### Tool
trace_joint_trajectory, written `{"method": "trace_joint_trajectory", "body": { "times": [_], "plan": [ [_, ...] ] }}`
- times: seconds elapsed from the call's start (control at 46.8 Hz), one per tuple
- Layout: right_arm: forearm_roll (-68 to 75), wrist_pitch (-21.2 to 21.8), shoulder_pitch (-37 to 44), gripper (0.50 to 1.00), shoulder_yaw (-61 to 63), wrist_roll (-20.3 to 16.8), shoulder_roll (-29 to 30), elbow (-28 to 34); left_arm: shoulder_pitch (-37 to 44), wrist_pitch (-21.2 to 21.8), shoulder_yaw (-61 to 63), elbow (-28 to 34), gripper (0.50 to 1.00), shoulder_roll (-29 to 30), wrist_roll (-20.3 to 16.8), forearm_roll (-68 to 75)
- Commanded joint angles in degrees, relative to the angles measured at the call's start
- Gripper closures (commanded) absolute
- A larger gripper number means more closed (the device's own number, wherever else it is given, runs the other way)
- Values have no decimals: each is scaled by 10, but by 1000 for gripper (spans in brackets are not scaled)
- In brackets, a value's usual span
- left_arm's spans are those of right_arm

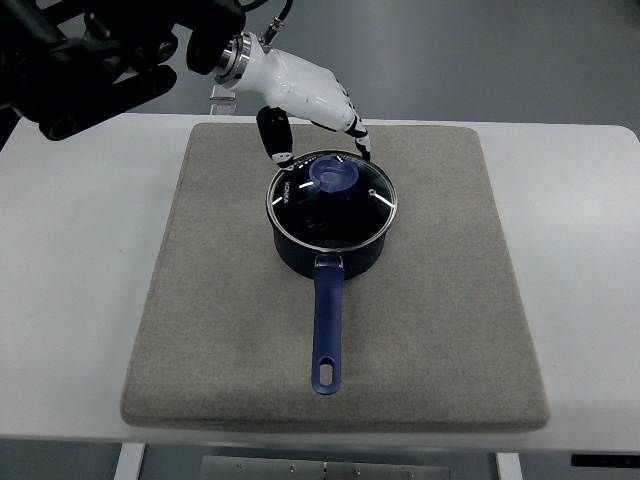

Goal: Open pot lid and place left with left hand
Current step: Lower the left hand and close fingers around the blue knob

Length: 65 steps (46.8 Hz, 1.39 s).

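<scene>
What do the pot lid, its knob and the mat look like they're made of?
Pot lid: looks like clear glass in a bright metal rim; you see through it and it glints. Knob: glossy blue, probably plastic. Mat: grey-beige, matte, fuzzy-looking, likely felt or woven fabric. Left hand hovers by the knob, fingers open.

The left robot hand [318,120] hovers with spread fingers just behind the blue knob [331,176] of the glass lid [331,199], which sits on the dark blue saucepan [329,250] on a grey mat [210,320].
</scene>
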Motion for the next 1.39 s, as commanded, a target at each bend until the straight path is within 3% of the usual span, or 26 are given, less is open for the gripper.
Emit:
{"method": "trace_joint_trajectory", "body": {
  "times": [0.0,1.369],
  "plan": [
    [0,0,0,583,0,0,0,0,1,0,0,-1,570,1,0,0],
    [0,0,0,583,0,0,0,0,39,9,20,7,561,-22,0,1]
  ]
}}
